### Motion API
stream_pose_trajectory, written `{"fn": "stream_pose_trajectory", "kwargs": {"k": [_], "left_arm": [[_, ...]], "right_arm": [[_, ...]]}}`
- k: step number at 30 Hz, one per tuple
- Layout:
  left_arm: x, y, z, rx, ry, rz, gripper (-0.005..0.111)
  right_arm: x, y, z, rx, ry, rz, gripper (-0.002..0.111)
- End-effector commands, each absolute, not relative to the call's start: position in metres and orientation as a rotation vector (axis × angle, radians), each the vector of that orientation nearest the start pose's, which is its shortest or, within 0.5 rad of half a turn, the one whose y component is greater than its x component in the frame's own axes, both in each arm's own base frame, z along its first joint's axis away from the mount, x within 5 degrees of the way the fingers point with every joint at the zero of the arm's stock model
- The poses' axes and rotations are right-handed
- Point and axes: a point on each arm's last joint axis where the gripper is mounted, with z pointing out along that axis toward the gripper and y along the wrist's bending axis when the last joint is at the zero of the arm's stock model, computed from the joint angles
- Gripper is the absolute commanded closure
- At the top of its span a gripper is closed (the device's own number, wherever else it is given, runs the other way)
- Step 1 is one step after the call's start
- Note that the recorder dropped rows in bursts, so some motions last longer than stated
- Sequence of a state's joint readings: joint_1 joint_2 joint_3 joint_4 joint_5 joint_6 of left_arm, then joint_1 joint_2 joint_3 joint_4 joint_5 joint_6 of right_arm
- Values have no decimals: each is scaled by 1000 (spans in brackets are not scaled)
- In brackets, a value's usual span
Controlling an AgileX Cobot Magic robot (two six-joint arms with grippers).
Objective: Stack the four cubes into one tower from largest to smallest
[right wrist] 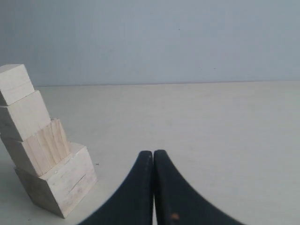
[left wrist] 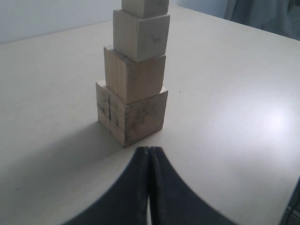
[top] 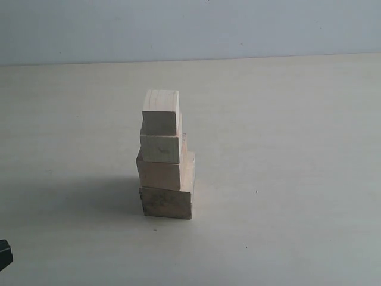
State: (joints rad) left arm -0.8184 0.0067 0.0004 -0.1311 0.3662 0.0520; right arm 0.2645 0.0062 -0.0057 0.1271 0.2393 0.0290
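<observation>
Four pale wooden cubes stand as one tower [top: 164,156] near the middle of the table. The largest cube [top: 166,202] is at the bottom, a smaller one [top: 162,174] sits on it, then a third [top: 161,148], and the smallest [top: 161,111] is on top. Each is slightly offset from the one below. The tower [left wrist: 136,79] shows in the left wrist view, its top cut off by the frame. My left gripper [left wrist: 149,151] is shut and empty, well away from the tower. My right gripper [right wrist: 153,153] is shut and empty, apart from the tower [right wrist: 40,150].
The pale table [top: 286,149] stretches around the tower to a light wall at the back. A dark piece of the left arm [top: 5,255] shows at the lower left edge of the exterior view.
</observation>
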Motion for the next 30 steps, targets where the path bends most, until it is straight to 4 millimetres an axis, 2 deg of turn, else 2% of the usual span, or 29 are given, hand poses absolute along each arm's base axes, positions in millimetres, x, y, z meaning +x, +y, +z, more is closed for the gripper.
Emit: {"fn": "stream_pose_trajectory", "kwargs": {"k": [1,4,30], "left_arm": [[33,-42,181,715,1750,-664,107],[33,-42,181,715,1750,-664,107],[33,-42,181,716,1749,-663,107]], "right_arm": [[54,12,192,-29,1724,266,108],[55,8,192,25,1722,220,108],[55,9,192,23,1722,222,108]]}}
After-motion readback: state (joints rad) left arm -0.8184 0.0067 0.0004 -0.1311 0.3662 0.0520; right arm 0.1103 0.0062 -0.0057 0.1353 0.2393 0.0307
